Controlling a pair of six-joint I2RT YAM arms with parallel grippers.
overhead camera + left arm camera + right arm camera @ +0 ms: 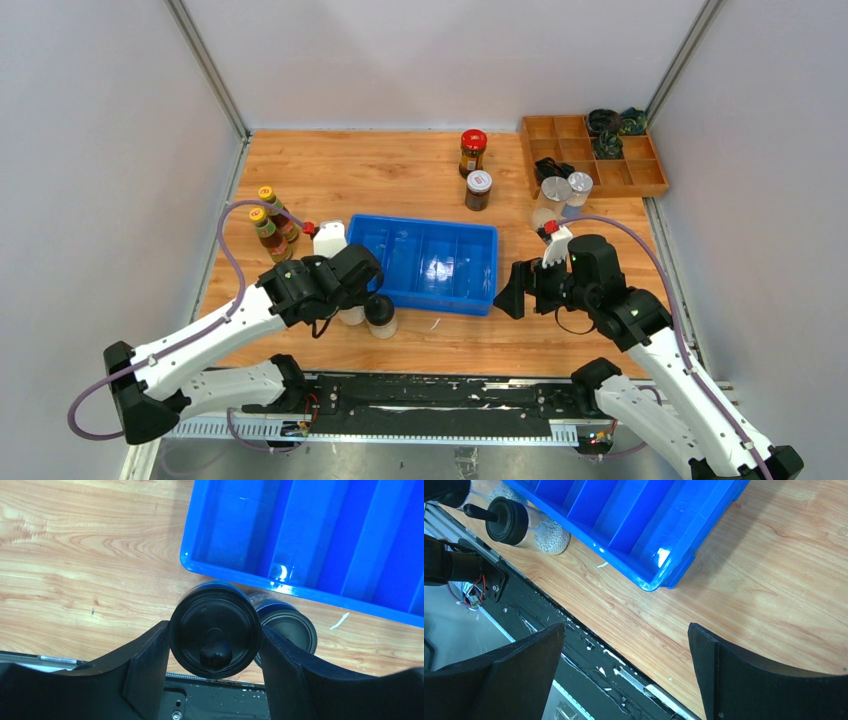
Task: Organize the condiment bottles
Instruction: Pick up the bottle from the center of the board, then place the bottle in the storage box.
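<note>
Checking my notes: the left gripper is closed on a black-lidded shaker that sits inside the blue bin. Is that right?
Not quite. The left gripper is closed on the black-lidded shaker, but the shaker is outside the blue bin, beside its near wall, not inside it. The left wrist view shows this.

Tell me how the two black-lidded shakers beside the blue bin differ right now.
The left shaker is clamped between the left gripper's fingers; the right shaker stands free, ungripped. From above, the left shaker's lid is hidden under the gripper, while the right shaker's lid shows plainly. The left one is held up off the table, the right one stands on it, both off the blue bin's near-left corner.
</note>
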